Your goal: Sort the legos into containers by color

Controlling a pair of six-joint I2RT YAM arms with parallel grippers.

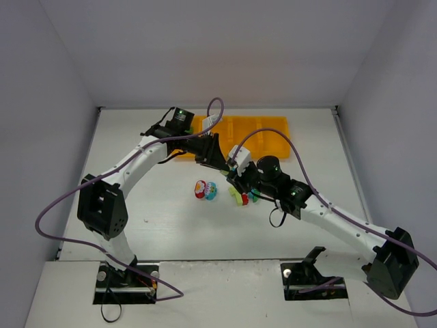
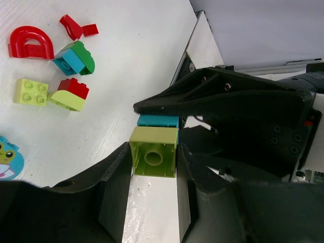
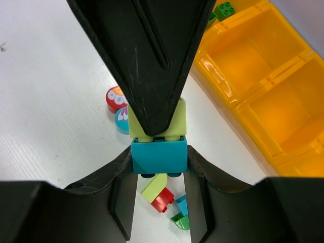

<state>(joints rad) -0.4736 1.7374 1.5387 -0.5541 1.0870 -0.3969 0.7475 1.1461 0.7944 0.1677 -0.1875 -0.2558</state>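
Note:
My left gripper (image 2: 153, 161) is shut on a lime brick (image 2: 153, 147), hollow underside facing the camera. My right gripper (image 3: 159, 167) is shut on a teal-blue brick (image 3: 159, 154). The two bricks are stacked stud to socket, with a thin gap showing at the joint. The grippers meet nose to nose above the table's middle: left (image 1: 220, 161), right (image 1: 237, 175). The left fingers cover most of the lime brick (image 3: 181, 121) in the right wrist view. The orange-yellow tray (image 1: 273, 133) lies behind them, and a dark green brick (image 3: 224, 9) sits in one compartment.
Loose pieces lie on the white table: a red arch (image 2: 31, 43), a red wedge (image 2: 76, 26), a teal-and-green piece (image 2: 76, 58), a lime brick (image 2: 31, 92), a red-and-lime pair (image 2: 70, 94), and round red and teal pieces (image 1: 205, 190). Grey walls enclose the table.

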